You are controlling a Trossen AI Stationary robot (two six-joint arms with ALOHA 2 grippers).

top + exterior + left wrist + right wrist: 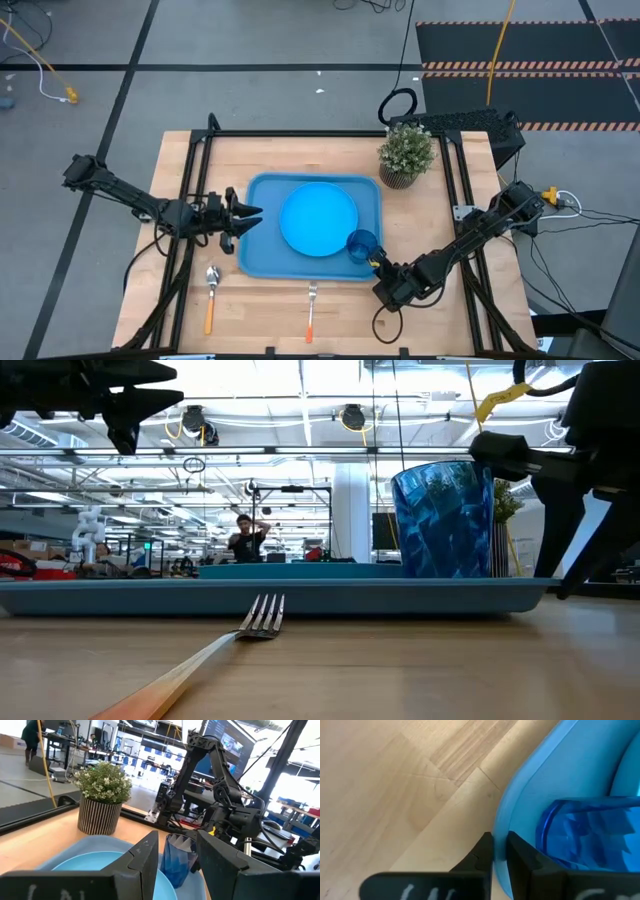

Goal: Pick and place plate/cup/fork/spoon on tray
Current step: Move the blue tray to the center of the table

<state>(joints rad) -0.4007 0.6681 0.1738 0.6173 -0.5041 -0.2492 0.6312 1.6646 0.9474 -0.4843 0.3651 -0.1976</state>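
The light-blue tray (262, 255) lies mid-table. The round bright-blue plate (318, 218) lies flat in it. The darker-blue cup (362, 244) stands upright on the tray's near right corner, also seen in the low view (445, 520). The fork (311, 310) and the spoon (210, 292) lie on the bare table in front of the tray. My right gripper (500, 842) is beside the cup well below rim height, its fingers apart by a narrow gap with nothing between them. My left gripper (255, 215) is open and empty above the tray's left rim. My right gripper stands low beside the cup, on its right side. The cup is outside the fingers, next to the outer side of one finger (522, 862). I cannot tell whether that finger touches it.
A potted plant (405, 155) stands at the table's far right, behind the tray. The fork's tines (262, 615) point at the tray's near rim. A person (245, 538) is far off in the room behind.
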